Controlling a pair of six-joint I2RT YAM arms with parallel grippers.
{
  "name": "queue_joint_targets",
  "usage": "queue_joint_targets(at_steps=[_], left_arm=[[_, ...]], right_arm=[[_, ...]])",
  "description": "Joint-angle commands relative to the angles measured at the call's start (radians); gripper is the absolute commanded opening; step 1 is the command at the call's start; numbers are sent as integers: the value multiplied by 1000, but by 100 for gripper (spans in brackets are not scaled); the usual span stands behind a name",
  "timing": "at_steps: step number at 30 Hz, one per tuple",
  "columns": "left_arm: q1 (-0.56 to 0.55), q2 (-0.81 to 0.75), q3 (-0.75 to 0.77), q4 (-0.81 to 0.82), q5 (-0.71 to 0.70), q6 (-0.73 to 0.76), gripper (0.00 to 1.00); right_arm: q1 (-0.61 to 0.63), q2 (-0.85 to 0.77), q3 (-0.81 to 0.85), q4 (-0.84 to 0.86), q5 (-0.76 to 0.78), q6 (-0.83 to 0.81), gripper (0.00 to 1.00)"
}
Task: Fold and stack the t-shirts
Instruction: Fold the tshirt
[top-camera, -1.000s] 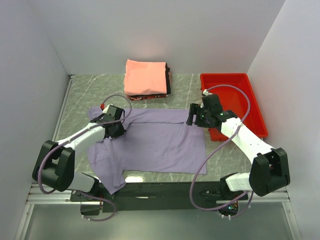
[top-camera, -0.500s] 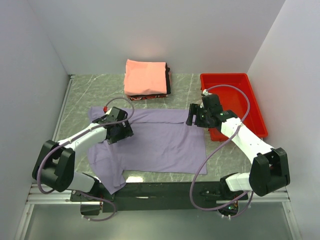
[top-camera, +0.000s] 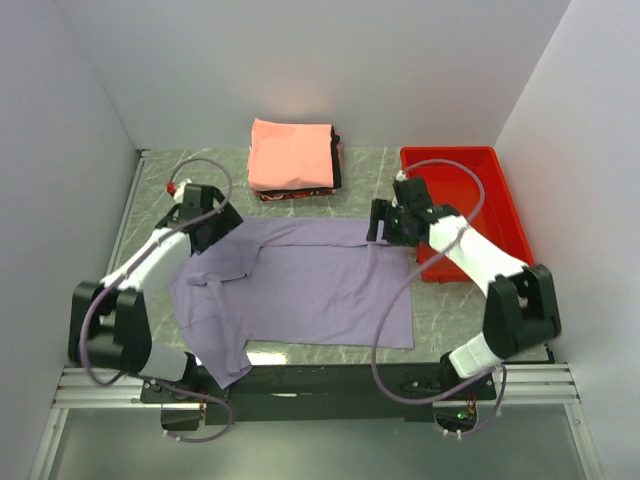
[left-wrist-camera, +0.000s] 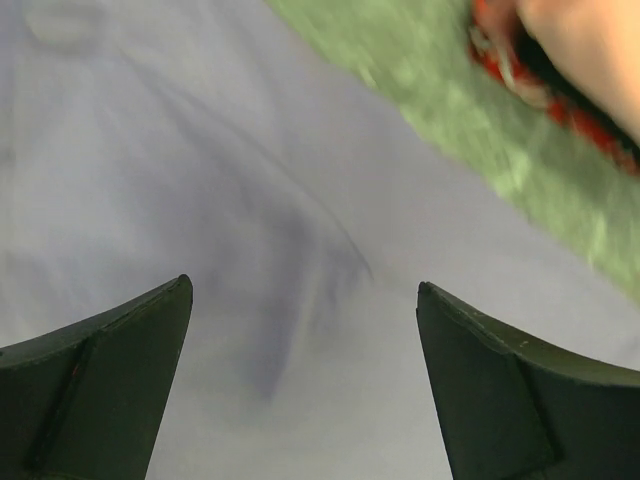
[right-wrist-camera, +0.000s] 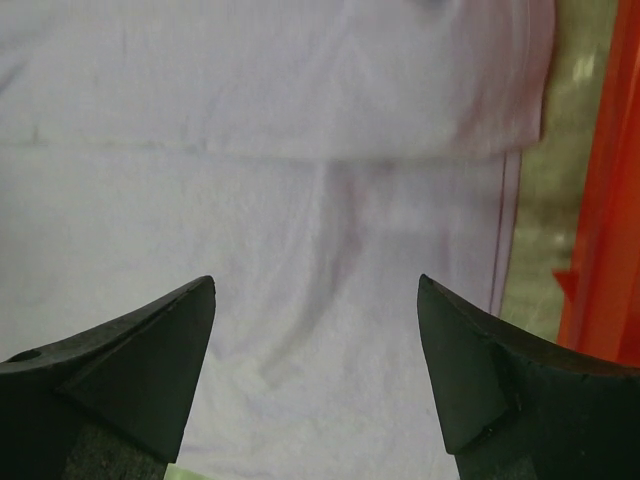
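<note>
We see both arms reaching forward over the plain lavender-purple cloth t-shirt (top-camera: 300, 285), which lies spread flat on the green marbled counter (top-camera: 440, 318). The left gripper (top-camera: 214, 222) hangs above the shirt's far-left corner with its jaws wide apart. The right gripper (top-camera: 381, 222), also apart, hangs above the far-right corner.

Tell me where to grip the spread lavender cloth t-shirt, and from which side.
I'd pinch the lavender t-shirt at its far right corner, from above: it lies flat, so only an edge gives purchase, and the open right gripper hangs there.
</note>
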Motion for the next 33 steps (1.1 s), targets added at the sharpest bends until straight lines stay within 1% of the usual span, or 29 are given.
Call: queue_joint_targets(at_steps=[1, 2, 4, 5, 8, 12, 14, 17, 19, 24, 28, 33], left_arm=[[99, 103, 65, 117, 75, 35, 99], [113, 157, 81, 131, 89, 40, 99], [141, 212, 132, 158, 97, 50, 100], [147, 267, 156, 155, 94, 53, 100], [165, 364, 216, 172, 84, 58, 99], [214, 481, 275, 165, 107, 57, 99], [245, 531, 300, 148, 109, 58, 99], [282, 574, 318, 104, 74, 47, 100], [314, 591, 326, 82, 49, 37, 99], [371, 608, 325, 85, 75, 35, 99], [373, 602, 334, 83, 75, 50, 99], [373, 602, 355, 77, 89, 72, 99]], right_arm=[[-1, 107, 140, 16, 58, 0, 88], [-2, 136, 192, 6, 58, 3, 88], [-8, 219, 242, 9, 107, 0, 88], [-14, 284, 307, -11, 102, 3, 88], [-25, 402, 429, -51, 107, 6, 88], [-25, 502, 527, -80, 111, 3, 88], [-25, 548, 565, -102, 87, 6, 88], [-22, 581, 569, -105, 62, 16, 88], [-18, 581, 546, -84, 18, 18, 88], [7, 582, 518, -54, -46, 10, 89], [12, 604, 521, -36, -47, 23, 90], [-2, 688, 621, -82, 27, 24, 91]])
